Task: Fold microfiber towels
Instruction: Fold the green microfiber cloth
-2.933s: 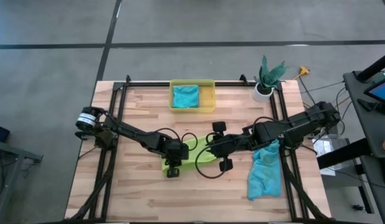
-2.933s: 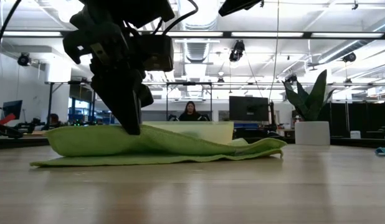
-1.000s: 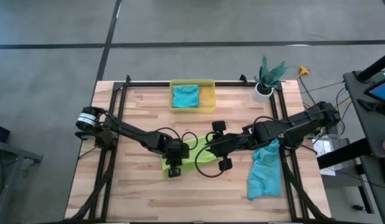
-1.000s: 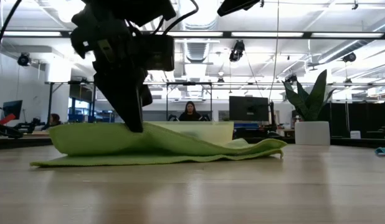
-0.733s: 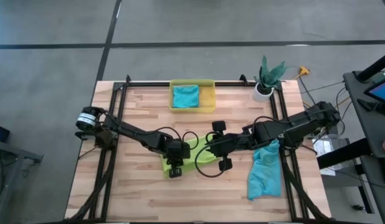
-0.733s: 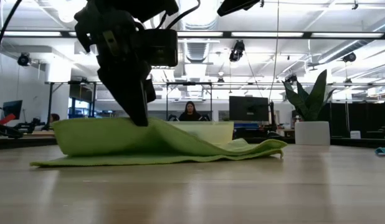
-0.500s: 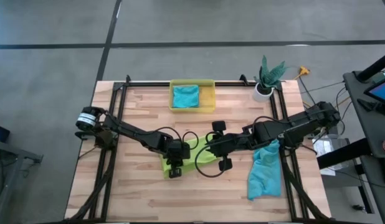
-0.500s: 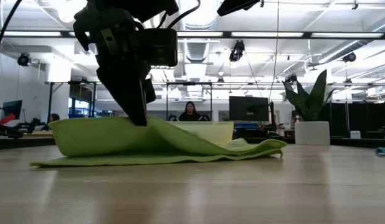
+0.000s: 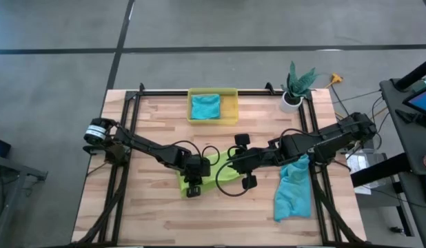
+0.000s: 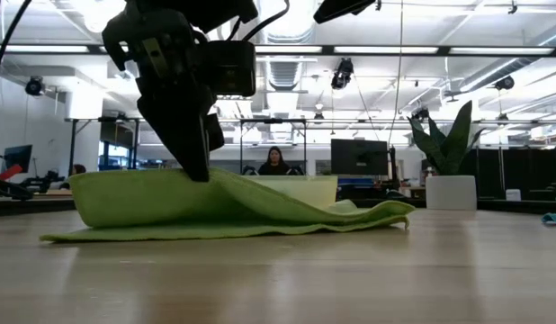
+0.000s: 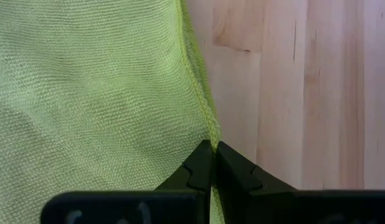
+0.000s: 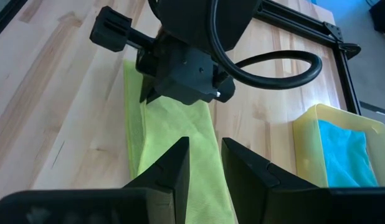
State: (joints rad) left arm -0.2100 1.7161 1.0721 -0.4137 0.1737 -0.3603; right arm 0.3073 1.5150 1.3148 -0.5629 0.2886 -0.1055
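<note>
Wooden table (image 9: 151, 124), lime towel (image 9: 211, 172) lengthwise left-right, edge in left tool (image 11: 212, 163).

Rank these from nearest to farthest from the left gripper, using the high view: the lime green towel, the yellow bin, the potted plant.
1. Lime green towel: held in the left gripper, at the table's middle.
2. Yellow bin: at the back edge, centre.
3. Potted plant: back right corner.

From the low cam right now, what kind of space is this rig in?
Likely an open-plan robotics lab or office: exposed ceiling ducts, desks with a monitor and a seated person behind the wooden table, and a potted plant.
</note>
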